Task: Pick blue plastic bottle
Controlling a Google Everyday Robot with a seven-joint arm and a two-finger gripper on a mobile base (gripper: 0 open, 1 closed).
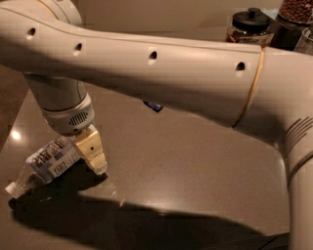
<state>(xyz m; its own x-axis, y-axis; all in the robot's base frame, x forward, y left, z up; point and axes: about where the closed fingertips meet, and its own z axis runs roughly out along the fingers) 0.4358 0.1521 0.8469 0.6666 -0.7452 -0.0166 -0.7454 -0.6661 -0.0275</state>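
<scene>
Bottle first, at the far left: the blue plastic bottle (46, 165) lies on its side on the tabletop (195, 180), with its neck toward the lower left corner and its base up toward my wrist (68, 110). The label shows pale blue and white print. The neck end is dim, and I can hardly make out the cap.

Just right of the bottle hangs my gripper (93, 157), low over the tabletop at the bottle's base end. Only one pale yellow piece of it shows, close against the bottle's right side, and I cannot say whether it touches. The rest is hidden behind my wrist and the bottle, so I cannot tell whether the jaws are released, clenched or grasping the bottle. A dark shadow spreads under the bottle and gripper and runs along the lower edge.

Farther right, my arm (161, 68) crosses the whole view and covers most of a small dark-blue packet (154, 105). Only a corner of the packet peeks out below the arm, well apart from the bottle.

At the upper right, beyond the arm, stands a jar (248, 24) with a dark lid, its lower part hidden by my arm. Beside it is a container (296, 10) of brown stuff, cut off by the top edge.
</scene>
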